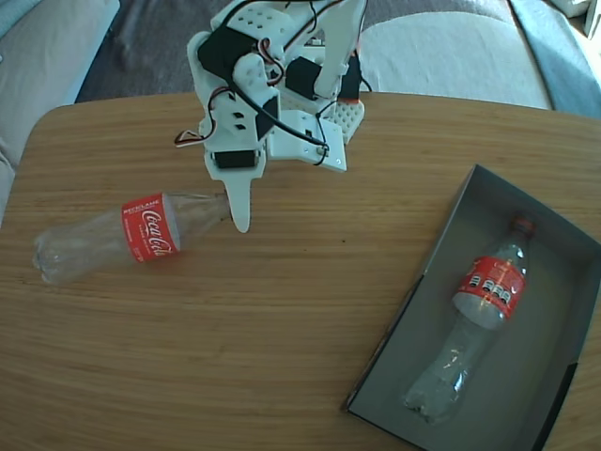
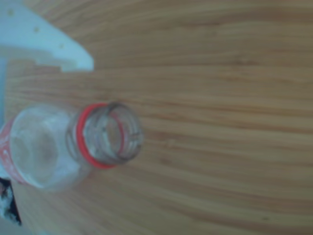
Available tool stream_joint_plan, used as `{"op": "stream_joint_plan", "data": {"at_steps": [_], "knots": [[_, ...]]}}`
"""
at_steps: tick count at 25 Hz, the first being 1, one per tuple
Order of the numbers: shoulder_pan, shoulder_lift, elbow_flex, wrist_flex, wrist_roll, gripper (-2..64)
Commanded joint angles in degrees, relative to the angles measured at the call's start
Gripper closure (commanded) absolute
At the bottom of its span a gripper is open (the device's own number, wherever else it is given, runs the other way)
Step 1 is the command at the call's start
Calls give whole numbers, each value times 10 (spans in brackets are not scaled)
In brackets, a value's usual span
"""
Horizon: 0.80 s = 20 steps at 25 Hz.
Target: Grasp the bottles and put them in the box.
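Bright daylight in the fixed view, even and soft, strongest toward the top right where the pale cushion washes out. Shadows weak; a dim one sits inside the box along its left wall. Slight wide-angle bending at the table edges. Fixed view fairly sharp, labels readable. Wrist view soft all over: bottle mouth blurred, wood grain smeared, white finger overexposed with a bluish cast.

Fixed view: high, looking down across whole worktop. Wrist view: low, close. Shared: lying bottle neck.
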Motion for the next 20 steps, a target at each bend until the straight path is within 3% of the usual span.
{"op": "stream_joint_plan", "data": {"at_steps": [1,11,20], "knots": [[12,-30,-7,-17,-4,158],[25,-127,-52,-68,-5,158],[59,-137,-49,-76,-71,158]]}}
